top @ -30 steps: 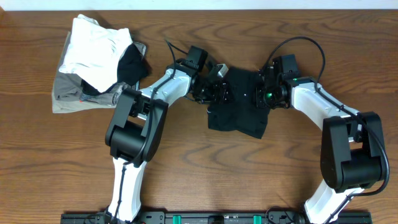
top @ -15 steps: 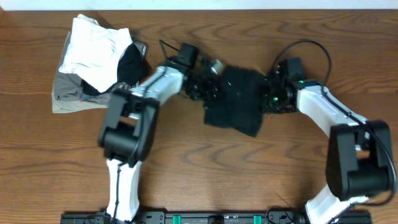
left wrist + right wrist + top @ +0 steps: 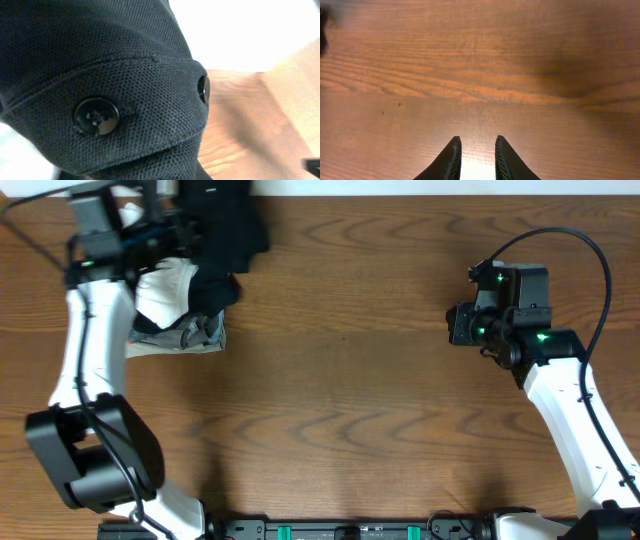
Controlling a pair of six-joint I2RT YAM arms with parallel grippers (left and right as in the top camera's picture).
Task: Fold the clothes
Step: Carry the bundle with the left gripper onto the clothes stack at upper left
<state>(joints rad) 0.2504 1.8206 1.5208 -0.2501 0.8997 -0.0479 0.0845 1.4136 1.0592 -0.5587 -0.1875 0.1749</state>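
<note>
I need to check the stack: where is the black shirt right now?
In the overhead view the black shirt is held bunched in the left gripper over the far left corner of the table, just above the white garment and grey garment stacked there.

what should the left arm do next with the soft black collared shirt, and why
Probably lower the soft black collared shirt onto the white folded garment atop the grey folded garment. The left gripper seems to hold it bunched just over that pile, and the right gripper sits open and empty over the wooden table.
</note>
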